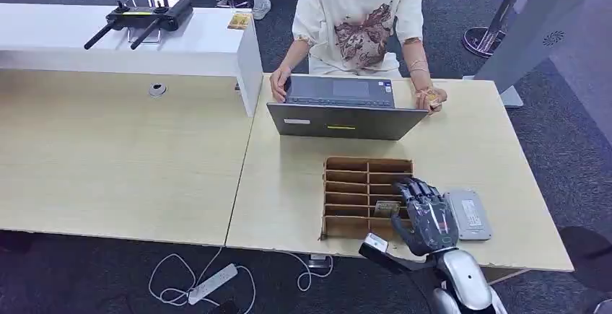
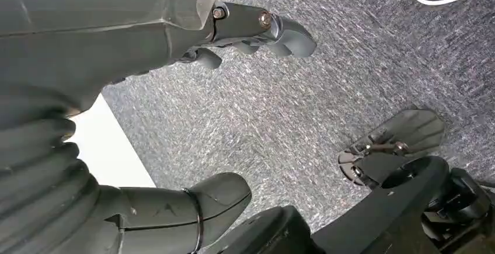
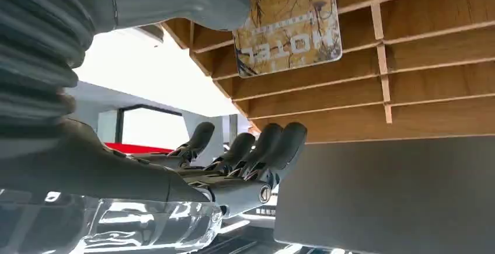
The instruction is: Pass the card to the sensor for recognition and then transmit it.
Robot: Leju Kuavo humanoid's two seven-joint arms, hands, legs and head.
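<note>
Right hand [image 1: 426,216] raised forward, fingers [image 3: 274,143] extended, apart. Left hand [image 2: 175,44] hangs low, fingers loosely apart.

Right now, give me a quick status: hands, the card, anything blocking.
Right hand over the wooden rack, thumb touching the card, no grip yet. Left hand hanging, holding nothing. Sensor beside the rack, unblocked.
</note>
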